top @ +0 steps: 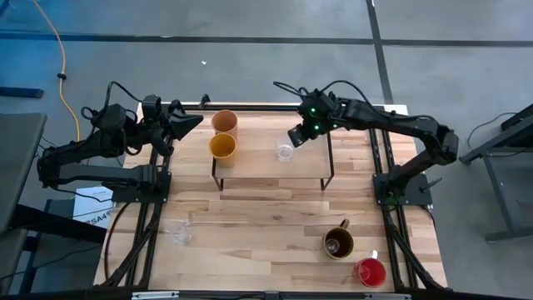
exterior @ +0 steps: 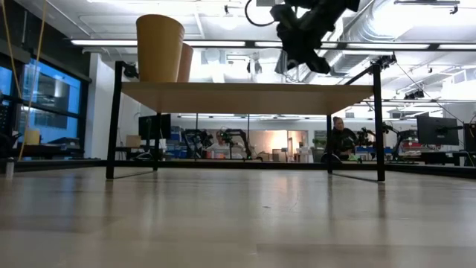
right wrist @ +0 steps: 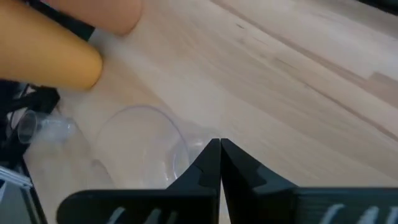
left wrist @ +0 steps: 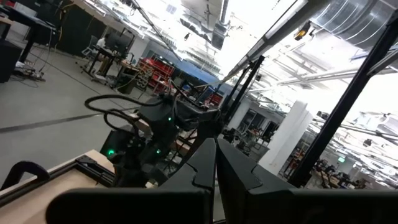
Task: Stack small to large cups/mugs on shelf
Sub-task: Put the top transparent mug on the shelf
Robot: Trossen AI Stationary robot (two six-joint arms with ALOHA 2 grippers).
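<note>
- Hovering over the shelf (top: 250, 171), your right hand (top: 295, 136) is pinched shut, empty, just beside the clear glass mug (top: 286, 152).
- Your left hand (top: 193, 122) waits closed at the desk's edge.

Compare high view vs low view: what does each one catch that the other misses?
Only the high view shows the clear glass mug on the shelf near the right gripper, the second clear mug, brown handled mug and red-pink cup down on the table, and the left gripper parked at the table's left edge.

Only the low view shows the room behind, with a person seated far back.

Both show the yellow-orange cup and peach tumbler on the shelf, and the right gripper above it.
</note>
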